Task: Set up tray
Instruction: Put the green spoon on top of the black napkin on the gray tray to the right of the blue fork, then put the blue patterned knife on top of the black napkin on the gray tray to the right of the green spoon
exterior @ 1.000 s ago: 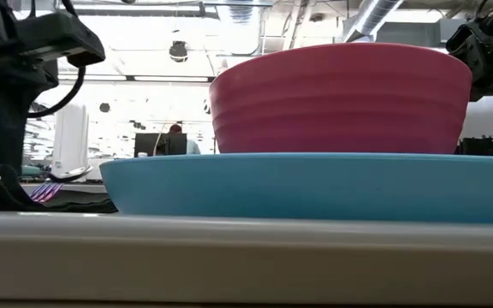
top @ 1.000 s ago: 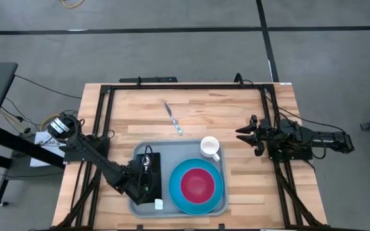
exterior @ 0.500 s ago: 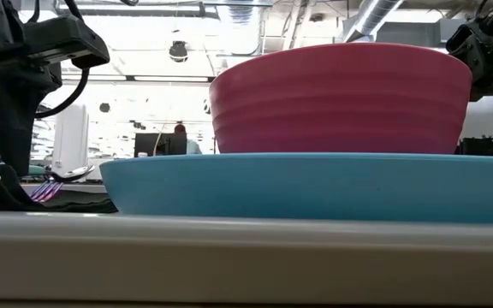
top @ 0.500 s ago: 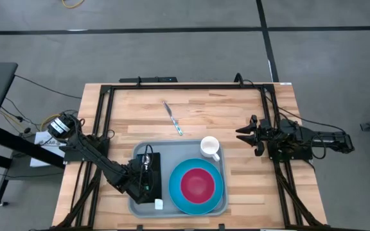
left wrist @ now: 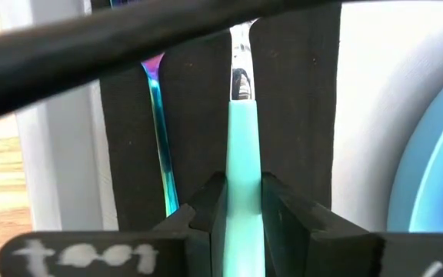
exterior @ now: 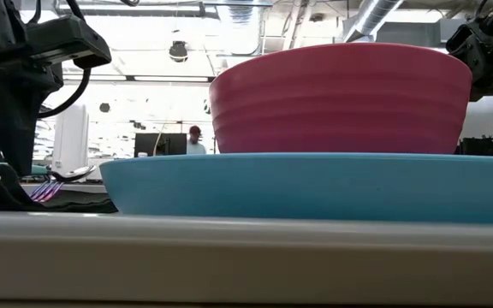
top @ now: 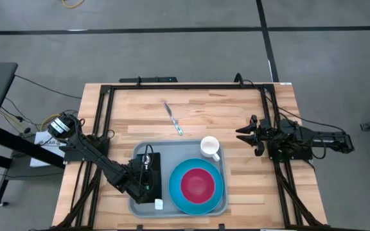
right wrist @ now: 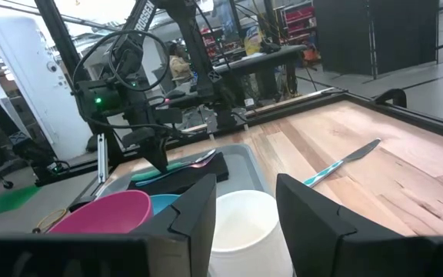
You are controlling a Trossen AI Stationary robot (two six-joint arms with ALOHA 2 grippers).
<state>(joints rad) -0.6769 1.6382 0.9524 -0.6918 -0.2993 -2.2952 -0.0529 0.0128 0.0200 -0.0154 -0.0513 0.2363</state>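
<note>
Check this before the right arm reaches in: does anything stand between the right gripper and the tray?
Yes: the white mug, standing in the corner of the tray nearest the right gripper, sits straight ahead of its open fingers. The left gripper is over the tray's black napkin.

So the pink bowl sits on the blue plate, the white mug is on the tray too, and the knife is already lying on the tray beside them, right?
Not quite. The high view shows the knife lying on the bare wooden table, outside the tray. The rest holds: the pink bowl sits on the blue plate, and the white mug is on the tray.
</note>
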